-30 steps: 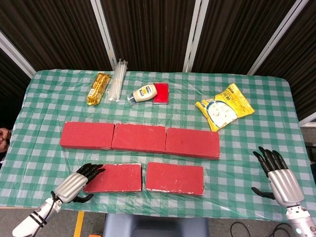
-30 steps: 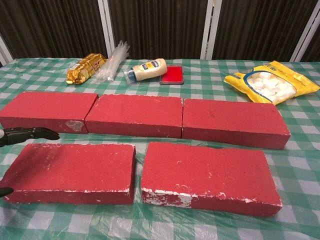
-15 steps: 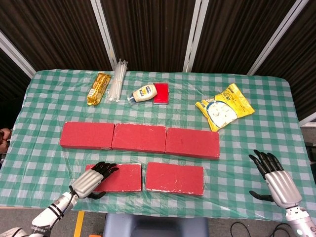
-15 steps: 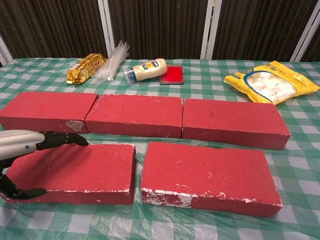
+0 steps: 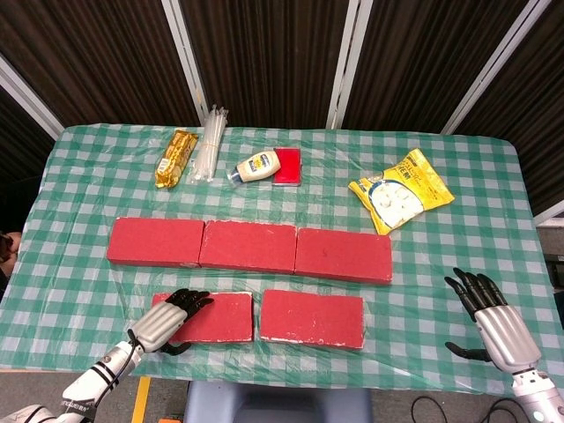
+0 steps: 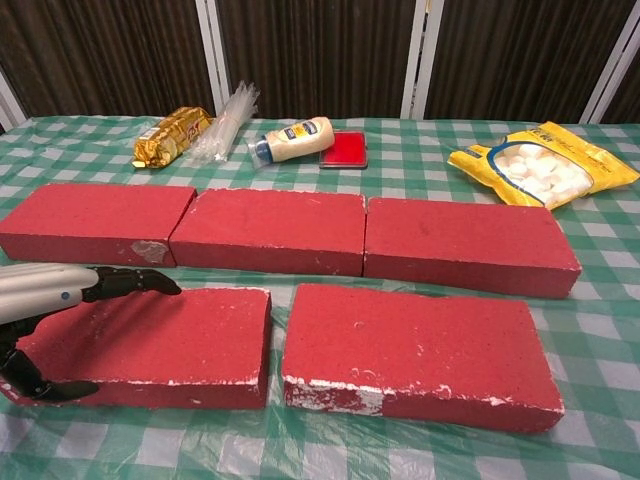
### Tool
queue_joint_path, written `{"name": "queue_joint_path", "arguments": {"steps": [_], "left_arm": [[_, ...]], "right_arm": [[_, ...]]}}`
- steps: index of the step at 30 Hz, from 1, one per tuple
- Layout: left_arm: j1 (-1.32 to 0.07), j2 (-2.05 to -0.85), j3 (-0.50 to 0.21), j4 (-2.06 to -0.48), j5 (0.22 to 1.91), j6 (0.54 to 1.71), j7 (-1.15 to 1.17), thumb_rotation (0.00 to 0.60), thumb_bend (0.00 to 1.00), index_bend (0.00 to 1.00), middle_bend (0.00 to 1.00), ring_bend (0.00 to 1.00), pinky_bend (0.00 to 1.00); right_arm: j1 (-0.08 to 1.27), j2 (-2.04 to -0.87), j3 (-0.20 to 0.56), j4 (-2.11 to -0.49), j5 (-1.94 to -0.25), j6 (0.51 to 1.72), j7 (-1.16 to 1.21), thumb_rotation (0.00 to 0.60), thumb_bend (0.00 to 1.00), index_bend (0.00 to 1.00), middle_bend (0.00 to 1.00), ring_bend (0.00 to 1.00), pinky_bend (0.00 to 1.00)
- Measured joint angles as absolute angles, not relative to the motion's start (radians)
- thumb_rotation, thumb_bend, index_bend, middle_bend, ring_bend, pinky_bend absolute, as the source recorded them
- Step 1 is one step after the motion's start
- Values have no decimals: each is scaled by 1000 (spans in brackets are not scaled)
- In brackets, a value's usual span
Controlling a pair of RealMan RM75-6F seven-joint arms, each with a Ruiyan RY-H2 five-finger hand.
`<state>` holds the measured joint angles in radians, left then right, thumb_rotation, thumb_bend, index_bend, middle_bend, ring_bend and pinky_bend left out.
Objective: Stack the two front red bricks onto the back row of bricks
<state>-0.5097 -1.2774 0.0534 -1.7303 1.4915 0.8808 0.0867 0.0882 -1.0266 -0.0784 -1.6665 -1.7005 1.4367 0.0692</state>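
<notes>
Your left hand (image 5: 165,322) straddles the lower-left front brick (image 5: 211,317), fingers not clenched. It looks heavy and rigid; grip its long edges. Right hand (image 5: 498,324) stays released

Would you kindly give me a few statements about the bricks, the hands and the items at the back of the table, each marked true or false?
1. Three bricks form the back row. True.
2. The left hand is at the front left brick, fingers over its top. True.
3. The right hand holds the front right brick. False: it is away to the right with fingers apart, holding nothing.
4. A front brick already lies on the back row. False: both are on the table, in front of the row.
5. The marshmallow bag lies at the back right. True.
6. The bottle stands upright. False: it lies on its side.
</notes>
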Motion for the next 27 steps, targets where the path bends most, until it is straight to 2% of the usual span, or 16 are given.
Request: {"name": "queue_joint_path", "arguments": {"steps": [27], "left_arm": [[-554,-1278,57,-1743,1440,858,140,600,321,0,0,0,0]], "right_arm": [[92,-1024,-85,-1673,-1702,1425,67,600,167,0,0,0,0]]}}
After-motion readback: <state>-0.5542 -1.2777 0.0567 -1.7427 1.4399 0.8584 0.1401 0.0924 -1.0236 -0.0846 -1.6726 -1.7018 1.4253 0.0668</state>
